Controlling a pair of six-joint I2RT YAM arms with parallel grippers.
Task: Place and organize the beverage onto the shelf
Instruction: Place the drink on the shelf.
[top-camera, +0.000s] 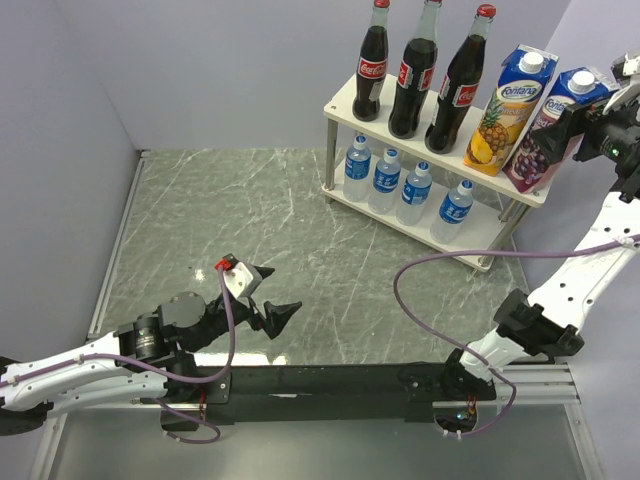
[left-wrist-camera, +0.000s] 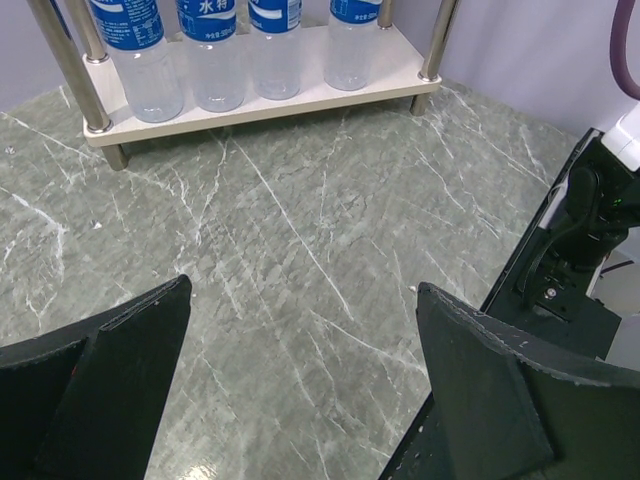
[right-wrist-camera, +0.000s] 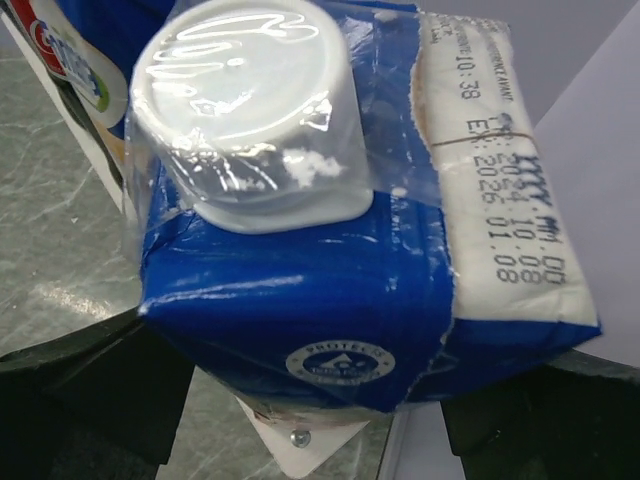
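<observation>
The shelf (top-camera: 340, 103) stands at the back right. Three cola bottles (top-camera: 415, 70) and two juice cartons stand on its upper board, and several water bottles (top-camera: 386, 180) line the lower board. My right gripper (top-camera: 582, 112) is at the top of the grape carton (top-camera: 540, 135), at the right end beside the pineapple carton (top-camera: 500, 110). In the right wrist view my right gripper (right-wrist-camera: 320, 400) is open, its fingers (right-wrist-camera: 90, 390) flanking the blue carton top (right-wrist-camera: 300, 300) with its white cap. My left gripper (top-camera: 281, 288) hovers well above the floor, open and empty (left-wrist-camera: 305, 290).
Grey marble floor (top-camera: 250, 220) lies between the arms and the shelf, with walls at the left and back. The left wrist view shows the shelf's lower board (left-wrist-camera: 250, 105) with water bottles (left-wrist-camera: 140, 60), and the right arm's base (left-wrist-camera: 580, 250). A purple cable (top-camera: 420, 265) loops from the right arm.
</observation>
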